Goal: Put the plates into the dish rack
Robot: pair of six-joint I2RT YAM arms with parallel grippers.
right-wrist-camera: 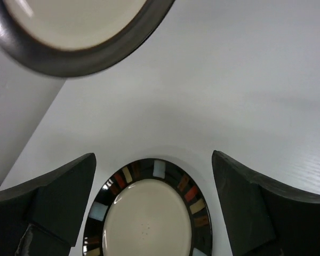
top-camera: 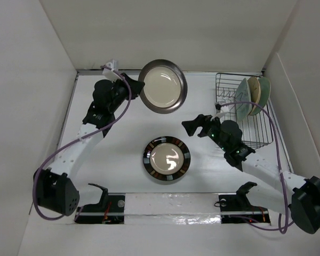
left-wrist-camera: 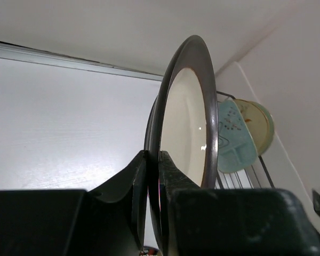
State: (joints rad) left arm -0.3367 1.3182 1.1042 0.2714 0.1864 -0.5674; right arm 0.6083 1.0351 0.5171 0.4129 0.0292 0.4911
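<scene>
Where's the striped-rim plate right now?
Top view: the striped-rim plate lies flat mid table, on the near side of the brown-rimmed plate gripped by the left hand; the open right hand is beside it.

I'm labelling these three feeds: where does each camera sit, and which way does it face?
Top external: above and behind, looking down at the table; left arm and right arm show.
Left wrist: on the left arm, facing the back wall and racked pale-green plate; left fingers pinch the brown-rimmed plate.
Right wrist: on the right arm, facing down at the striped-rim plate; open right fingers frame it.
Shared: both wrist views show the brown-rimmed plate.
</scene>
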